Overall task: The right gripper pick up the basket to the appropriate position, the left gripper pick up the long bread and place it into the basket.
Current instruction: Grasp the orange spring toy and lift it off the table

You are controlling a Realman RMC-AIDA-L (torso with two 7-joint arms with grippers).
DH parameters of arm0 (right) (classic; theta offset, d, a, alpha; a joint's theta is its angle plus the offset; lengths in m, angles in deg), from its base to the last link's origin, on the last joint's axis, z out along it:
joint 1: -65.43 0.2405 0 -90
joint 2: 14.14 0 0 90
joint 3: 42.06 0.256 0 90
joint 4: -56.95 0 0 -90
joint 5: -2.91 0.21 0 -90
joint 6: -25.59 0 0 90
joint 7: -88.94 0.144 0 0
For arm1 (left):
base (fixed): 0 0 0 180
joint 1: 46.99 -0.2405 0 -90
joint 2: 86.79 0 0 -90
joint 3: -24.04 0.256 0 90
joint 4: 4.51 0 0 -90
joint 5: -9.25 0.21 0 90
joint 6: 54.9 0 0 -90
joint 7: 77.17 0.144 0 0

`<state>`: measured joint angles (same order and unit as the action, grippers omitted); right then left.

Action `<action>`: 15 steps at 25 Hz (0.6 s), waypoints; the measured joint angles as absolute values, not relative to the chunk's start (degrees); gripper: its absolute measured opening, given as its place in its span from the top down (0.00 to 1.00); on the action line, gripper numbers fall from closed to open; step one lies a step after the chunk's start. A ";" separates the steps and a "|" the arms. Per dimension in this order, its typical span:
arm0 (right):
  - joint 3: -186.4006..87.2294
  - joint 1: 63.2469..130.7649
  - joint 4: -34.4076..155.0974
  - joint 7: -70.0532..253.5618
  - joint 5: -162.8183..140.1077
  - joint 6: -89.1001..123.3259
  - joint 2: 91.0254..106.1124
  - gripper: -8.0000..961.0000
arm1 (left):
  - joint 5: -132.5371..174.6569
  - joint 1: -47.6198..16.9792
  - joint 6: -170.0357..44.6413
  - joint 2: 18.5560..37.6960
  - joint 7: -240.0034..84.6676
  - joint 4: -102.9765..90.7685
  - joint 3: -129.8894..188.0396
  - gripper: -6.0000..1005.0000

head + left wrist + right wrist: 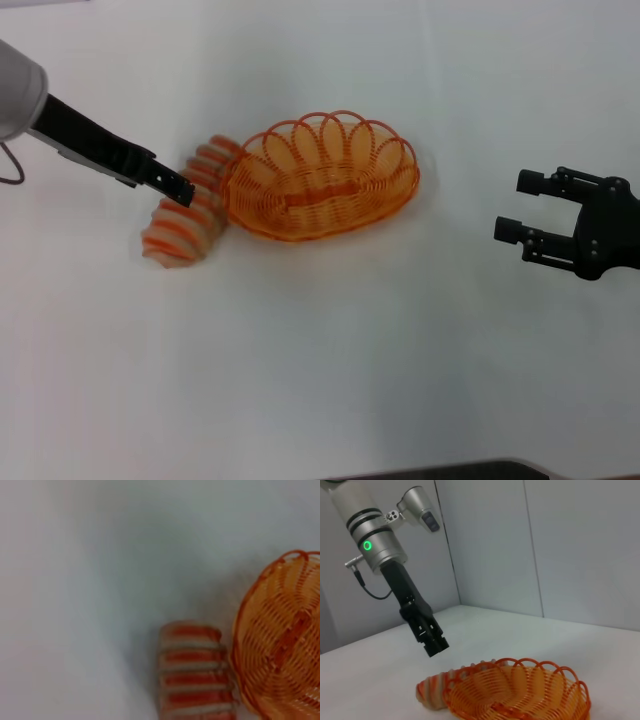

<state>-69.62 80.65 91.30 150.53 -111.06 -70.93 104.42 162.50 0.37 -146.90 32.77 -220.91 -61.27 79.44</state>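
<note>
You are viewing the left pincer (180,190) hovering directly above the long bread (187,220), which is lying toward the left edge of the white surface (330,360), touching the near-left rim of the basket (322,177). The loaf's long axis is running from the far edge toward the near-left corner. Whether this pincer is released or clenched cannot be told. The right pincer (522,207), released and grasping nothing, is waiting near the right edge, well apart from the basket.

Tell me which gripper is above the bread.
The left gripper, on the unlabelled arm, hangs over the long bread beside the basket. The right gripper is open, away on the basket's other side.
</note>
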 joint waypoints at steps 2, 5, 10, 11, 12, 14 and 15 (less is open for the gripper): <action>-69.79 80.91 91.28 150.54 -111.07 -70.68 104.42 0.22 | 163.45 0.39 -146.41 33.13 -221.87 -61.30 81.06 0.16; -69.75 81.17 91.26 150.58 -111.08 -70.56 104.42 0.22 | 165.09 0.38 -145.86 33.82 -222.39 -61.38 81.79 0.16; -69.73 81.19 91.23 150.63 -111.08 -70.29 104.45 0.22 | 166.01 -0.17 -144.46 34.64 -222.39 -61.43 83.01 0.16; -69.83 81.19 91.22 150.63 -111.09 -70.24 104.48 0.22 | 166.51 -0.32 -143.84 34.79 -222.39 -61.44 83.52 0.16; -69.90 81.19 91.22 150.64 -111.08 -70.19 104.51 0.22 | 166.91 -0.38 -143.46 34.94 -222.39 -61.43 83.79 0.16; -70.01 81.18 91.22 150.64 -111.09 -70.13 104.55 0.22 | 167.83 -0.44 -142.74 35.37 -222.39 -61.32 84.32 0.16; -70.03 81.17 91.22 150.64 -111.09 -70.11 104.57 0.22 | 168.29 -0.46 -142.17 35.81 -222.36 -61.18 84.67 0.16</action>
